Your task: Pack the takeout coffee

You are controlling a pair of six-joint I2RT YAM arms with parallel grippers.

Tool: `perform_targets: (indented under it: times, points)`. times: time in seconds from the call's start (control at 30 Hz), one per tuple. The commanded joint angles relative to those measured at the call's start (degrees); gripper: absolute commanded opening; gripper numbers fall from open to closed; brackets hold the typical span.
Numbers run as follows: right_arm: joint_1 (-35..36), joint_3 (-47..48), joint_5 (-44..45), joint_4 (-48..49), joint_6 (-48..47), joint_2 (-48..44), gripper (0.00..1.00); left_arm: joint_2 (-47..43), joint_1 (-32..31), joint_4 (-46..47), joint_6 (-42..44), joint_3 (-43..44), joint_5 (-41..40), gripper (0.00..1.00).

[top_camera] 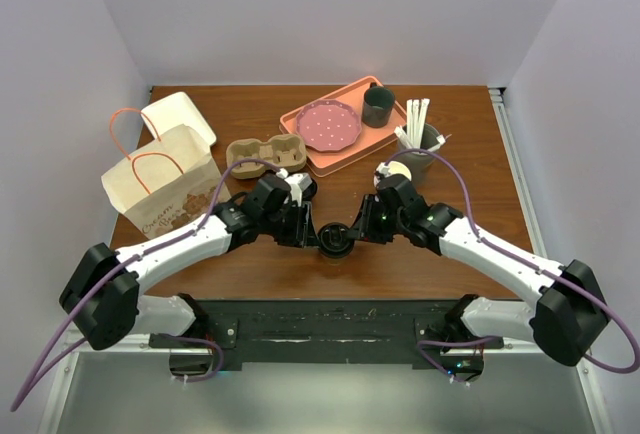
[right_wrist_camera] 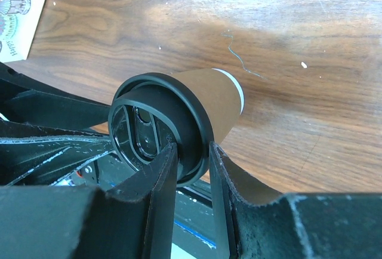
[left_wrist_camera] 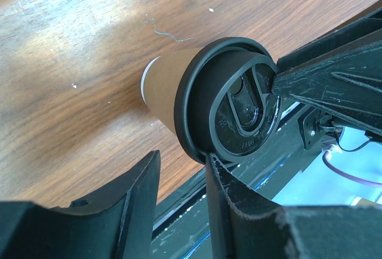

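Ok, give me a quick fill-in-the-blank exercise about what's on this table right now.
The lid of the takeout coffee is coloured ____.
The right tool pinches the lid's ____.
The pink plate lies on a salmon ____.
Missing words: black; rim; tray.

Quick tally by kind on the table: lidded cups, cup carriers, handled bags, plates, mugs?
Lidded coffee cup: 1
Cup carrier: 1
Handled paper bag: 1
Plate: 1
Mug: 1
Total: 5

Coffee seemingly hemmed by right hand
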Motion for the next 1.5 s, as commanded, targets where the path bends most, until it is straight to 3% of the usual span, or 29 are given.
perform_targets:
  times: [0.0, 0.27, 0.67, 0.87, 1.03, 1.2, 1.3, 1.33, 1.47]
  points:
    - [0.3, -3.9, 1.7, -3.3, 0.4, 1.3, 0.29, 3.5, -0.1, -3.3, 0.4, -3.9, -6.4, 0.39]
    - [0.3, -6.7, 2.4, -3.7, 0.9, 0.8, 0.27, 3.4, 0.0, -1.5, -1.2, -9.7, -7.6, 0.39]
    - [0.3, -1.5, 3.1, -5.6, -0.8, 0.4, 0.28, 1.8, 0.0, -5.8, 1.7, 3.3, -5.6, 0.43]
    - [0.3, 8.4, 3.9, -11.6, -3.0, -1.7, 0.47, -0.8, 0.0, -7.8, 1.7, 8.9, -4.3, 0.47]
    - [0.5, 15.5, 5.4, -16.1, -6.2, -0.5, 0.54, -3.0, 0.0, -10.1, 2.0, 14.2, -4.9, 0.53]
    - [3.9, 20.5, 11.1, -21.2, -8.0, 3.1, 0.63, -9.8, -0.1, -12.4, 1.9, 18.0, -10.6, 0.57]
    - [7.4, 24.3, 15.3, -23.9, -8.2, 6.7, 0.7, -16.4, 0.0, -13.0, 0.5, 18.0, -15.2, 0.73]
    - [8.0, 25.1, 15.8, -24.5, -8.0, 7.6, 0.7, -19.7, -0.1, -13.4, -0.1, 17.9, -17.0, 0.99]
    - [11.1, 28.1, 18.7, -25.9, -8.3, 11.9, 0.66, -27.4, -0.1, -12.4, -1.3, 14.6, -20.0, 1.0]
